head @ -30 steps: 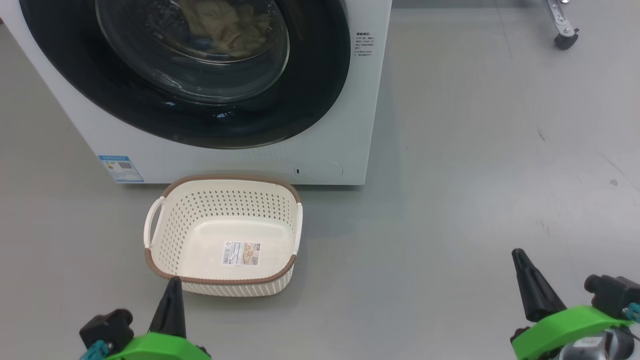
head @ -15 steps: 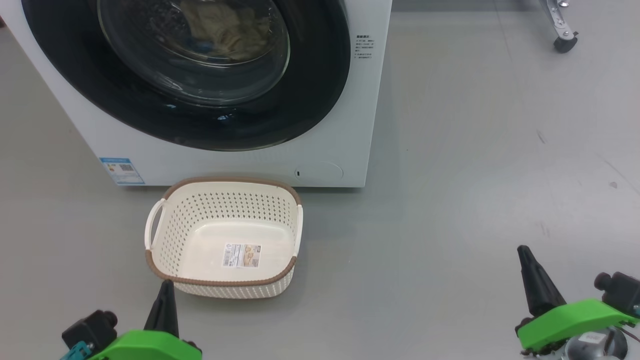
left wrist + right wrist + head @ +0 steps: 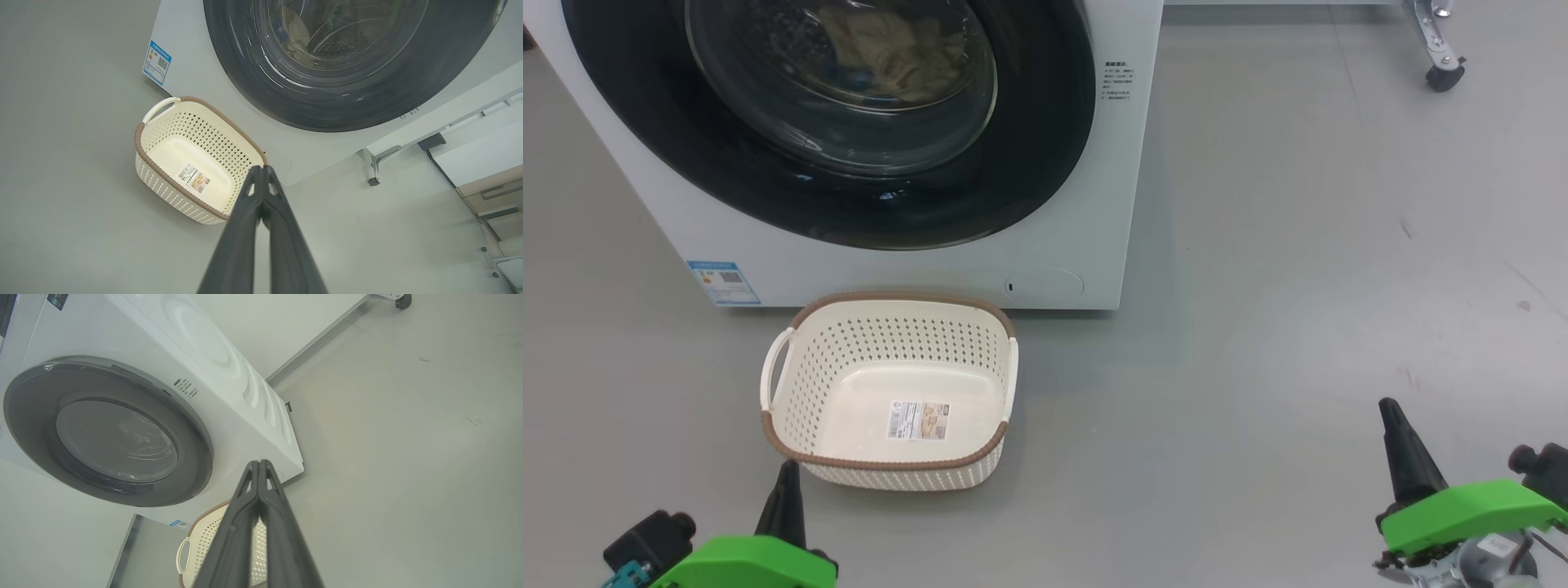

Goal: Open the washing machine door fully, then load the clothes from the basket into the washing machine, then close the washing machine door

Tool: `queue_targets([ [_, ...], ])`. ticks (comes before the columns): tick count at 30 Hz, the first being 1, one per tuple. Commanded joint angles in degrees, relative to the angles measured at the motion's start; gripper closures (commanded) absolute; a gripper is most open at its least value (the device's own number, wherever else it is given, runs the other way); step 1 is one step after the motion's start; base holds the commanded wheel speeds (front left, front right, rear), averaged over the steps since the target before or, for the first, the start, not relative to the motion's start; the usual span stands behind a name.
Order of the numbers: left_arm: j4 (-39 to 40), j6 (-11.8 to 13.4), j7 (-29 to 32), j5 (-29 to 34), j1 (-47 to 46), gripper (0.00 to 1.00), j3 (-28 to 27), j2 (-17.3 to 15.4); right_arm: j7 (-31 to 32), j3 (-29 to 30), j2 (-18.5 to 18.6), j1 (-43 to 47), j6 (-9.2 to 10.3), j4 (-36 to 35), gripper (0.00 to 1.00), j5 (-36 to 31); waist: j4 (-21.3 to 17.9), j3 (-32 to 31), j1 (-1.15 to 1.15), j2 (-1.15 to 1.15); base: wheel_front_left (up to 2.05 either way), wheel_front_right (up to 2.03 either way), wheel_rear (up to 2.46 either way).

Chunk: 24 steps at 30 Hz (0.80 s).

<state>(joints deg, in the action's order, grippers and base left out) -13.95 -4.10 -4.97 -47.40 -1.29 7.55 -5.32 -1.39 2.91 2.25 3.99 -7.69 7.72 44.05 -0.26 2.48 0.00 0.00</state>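
Since a second ago the left gripper [image 3: 787, 475] has moved a little sideways to the left, and the right gripper [image 3: 1391, 410] has edged sideways, further out past the machine's right side. The head camera has also tipped slightly, so machine and basket sit a touch lower in its view.

Each gripper has its two dark fingers pressed together to a single point and holds nothing; both wrist views show the tips meeting. Both hang over the grey floor [image 3: 1298, 286], well apart from the machine.

The washing machine door [image 3: 1029, 171] lies flush against the machine's front, its glossy black rim around the clear glass bowl. The clothes [image 3: 890, 51] show through that glass as a pale yellowish heap inside the drum.

The basket [image 3: 890, 299] stands upright on the floor just in front of the machine's lower edge, below the door, its far rim near the white front panel. A label [image 3: 919, 419] on its base is in plain sight. A blue sticker [image 3: 724, 282] marks the machine's lower left corner. A caster wheel [image 3: 1444, 75] stands off to the machine's right.
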Motion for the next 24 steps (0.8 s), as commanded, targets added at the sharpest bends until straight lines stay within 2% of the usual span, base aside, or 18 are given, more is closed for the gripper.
queue_targets([
  [1,1.6,-0.4,0.4,-1.6,-2.9,1.0,-1.7,-0.3,0.4,-0.2,1.5,-2.9,0.07,-1.3,1.0,2.0,0.0,0.0,0.0,0.0,0.0,0.0,0.0],
  [24,1.0,-1.4,3.9,-15.7,-3.5,1.0,-5.5,0.5,2.1,0.2,1.8,-5.2,0.11,1.1,1.0,17.6,0.1,-0.8,0.0,0.0,0.0,0.0,0.0],
])
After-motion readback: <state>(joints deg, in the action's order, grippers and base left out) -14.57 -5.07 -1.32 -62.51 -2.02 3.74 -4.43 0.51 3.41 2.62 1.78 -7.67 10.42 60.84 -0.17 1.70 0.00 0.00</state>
